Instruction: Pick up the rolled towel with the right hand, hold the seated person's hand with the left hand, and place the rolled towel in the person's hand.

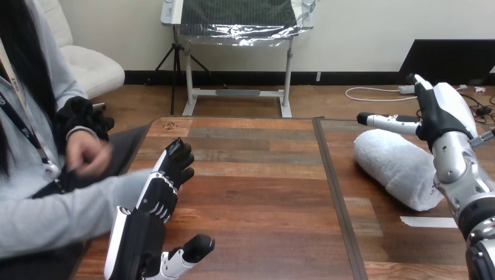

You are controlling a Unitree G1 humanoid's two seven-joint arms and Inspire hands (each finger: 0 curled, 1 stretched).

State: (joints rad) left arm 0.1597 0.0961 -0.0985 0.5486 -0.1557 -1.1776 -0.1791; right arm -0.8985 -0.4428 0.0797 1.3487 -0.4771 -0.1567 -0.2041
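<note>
Fingers of right hand (441,114): spread, closed on nothing. The hand is poised at the far end of the rolled towel (397,166); contact cannot be told.
Rolled towel: lies slantwise on the right half of the wooden table (257,175).
Fingers of left hand (157,195): loosely straight, against the end of the person's grey sleeve (70,213); what lies beneath is hidden.
Person's hand (87,154): raised, apart.
Step, by my judgement: grasping the towel. Come down across the roll's middle, wrap both sides, squeeze firmly since soft cloth gives, and lift level.

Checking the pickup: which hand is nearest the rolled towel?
The right hand, beside the rolled towel; the left hand is across the table by the person's sleeve.
</note>
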